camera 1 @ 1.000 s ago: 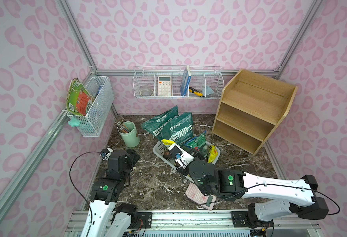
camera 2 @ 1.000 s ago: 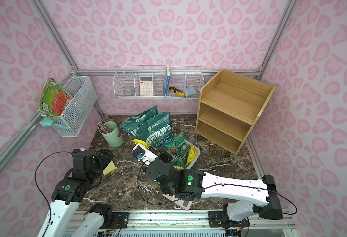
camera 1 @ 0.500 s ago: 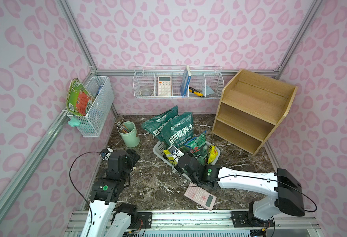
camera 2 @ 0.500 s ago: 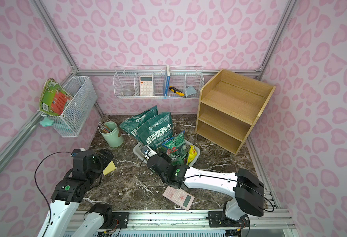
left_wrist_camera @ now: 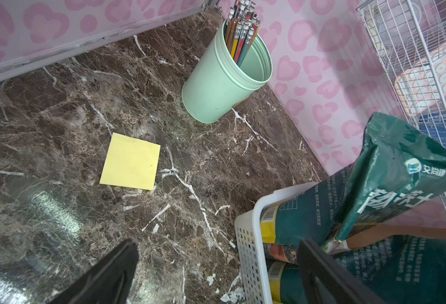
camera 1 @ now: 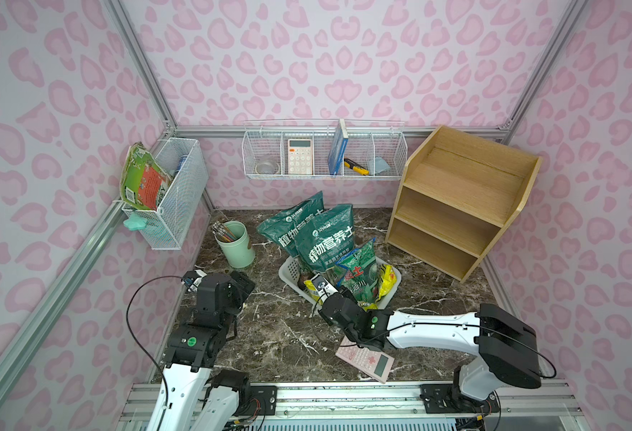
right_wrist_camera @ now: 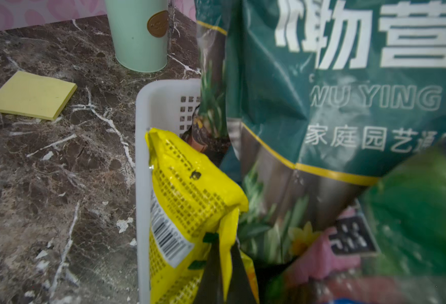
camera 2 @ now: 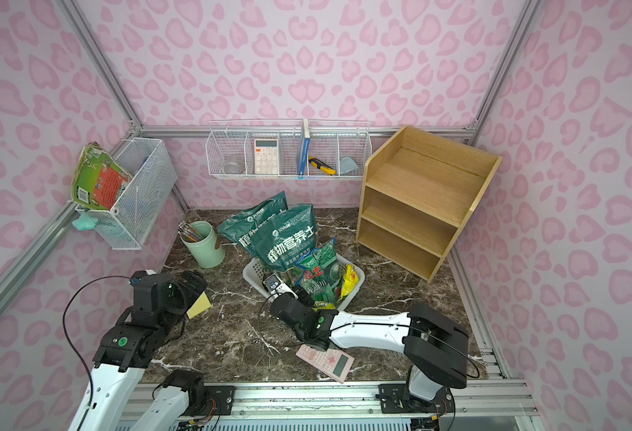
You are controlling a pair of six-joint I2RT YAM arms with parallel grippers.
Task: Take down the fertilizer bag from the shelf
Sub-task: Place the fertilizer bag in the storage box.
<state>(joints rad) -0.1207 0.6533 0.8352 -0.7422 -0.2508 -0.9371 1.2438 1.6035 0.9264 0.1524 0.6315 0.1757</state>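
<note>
Yellow fertilizer bag (right_wrist_camera: 190, 189) stands in the near left corner of the white basket (camera 1: 287, 269) at mid-table, its top edge pinched by the clenched right gripper (right_wrist_camera: 223, 244). 3 green bags (camera 1: 327, 239) rise behind it in the basket. The wooden shelf (camera 1: 456, 209) stands far right, apart from the basket. The left gripper (left_wrist_camera: 216, 244), jaws wide apart, hangs near left by a yellow notepad (left_wrist_camera: 131, 162).

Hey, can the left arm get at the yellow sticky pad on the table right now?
Probably yes. The left gripper is open and faces the sticky pad, with only bare table between. The cup and basket stand clear of that path. Lying flat, the pad may be hard to pinch.
</note>
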